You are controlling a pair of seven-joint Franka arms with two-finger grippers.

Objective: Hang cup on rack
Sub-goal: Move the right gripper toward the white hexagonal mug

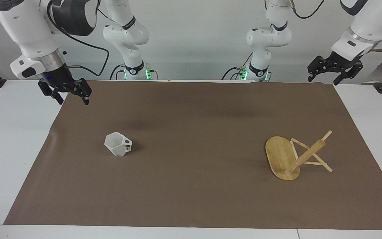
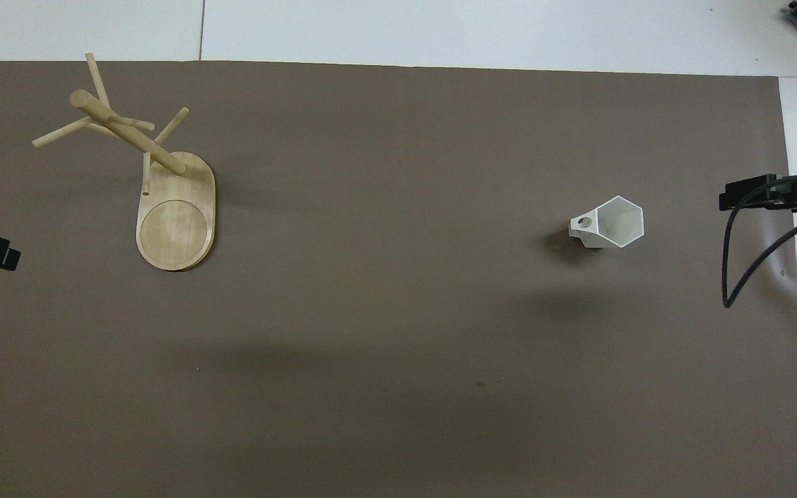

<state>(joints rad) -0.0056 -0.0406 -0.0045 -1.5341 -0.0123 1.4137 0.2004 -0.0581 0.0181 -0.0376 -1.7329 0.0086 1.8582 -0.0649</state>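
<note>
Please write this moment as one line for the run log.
cup: upright on mat, untouched | rack: standing, no cup hung | right pincer: open, empty | left pincer: open, empty

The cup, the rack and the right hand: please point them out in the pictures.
cup (image 1: 116, 144): facing view, on its faceted side wall.
rack (image 2: 176, 228): overhead view, on its oval base.
right hand (image 1: 70, 94): facing view, midway between its open fingertips.

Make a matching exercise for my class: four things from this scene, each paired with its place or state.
Things:
1. white faceted mug
2. bamboo mug tree
3. right pincer
4. left pincer

Descriptions:
A. open, raised at the brown mat's corner beyond the tree
B. stands toward the left arm's end
C. open, raised over the mat's edge
D. upright, handle toward the tree

Pairs: 1-D, 2-B, 3-C, 4-A
</note>
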